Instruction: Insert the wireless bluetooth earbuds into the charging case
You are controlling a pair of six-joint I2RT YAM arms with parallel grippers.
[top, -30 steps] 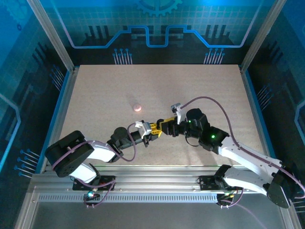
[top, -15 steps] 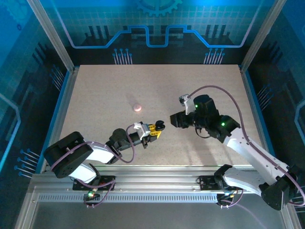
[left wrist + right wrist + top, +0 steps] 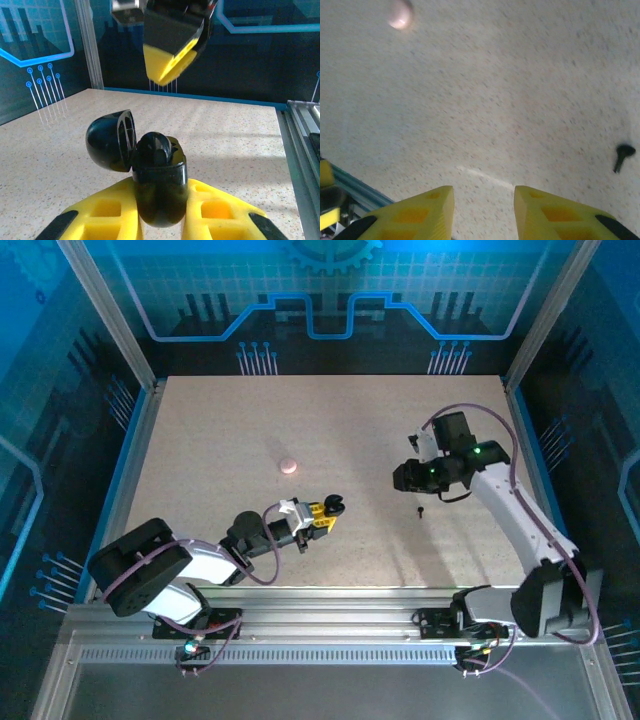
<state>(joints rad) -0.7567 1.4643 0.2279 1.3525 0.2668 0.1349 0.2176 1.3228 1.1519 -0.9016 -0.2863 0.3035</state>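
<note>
Left pincer: pinching the black charging case, lid hinged open, near the front edge of the surface; unmoved over the last second
Right pincer: spread and empty; had drawn off from the case toward the right edge
Black earbud: loose on the surface just beside the right pincer; well apart from the case
Meaning: one bud probably seated already; this one likely fetched next

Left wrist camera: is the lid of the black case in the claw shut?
No, the black charging case has its lid swung open, standing off to the left of the body.
</note>
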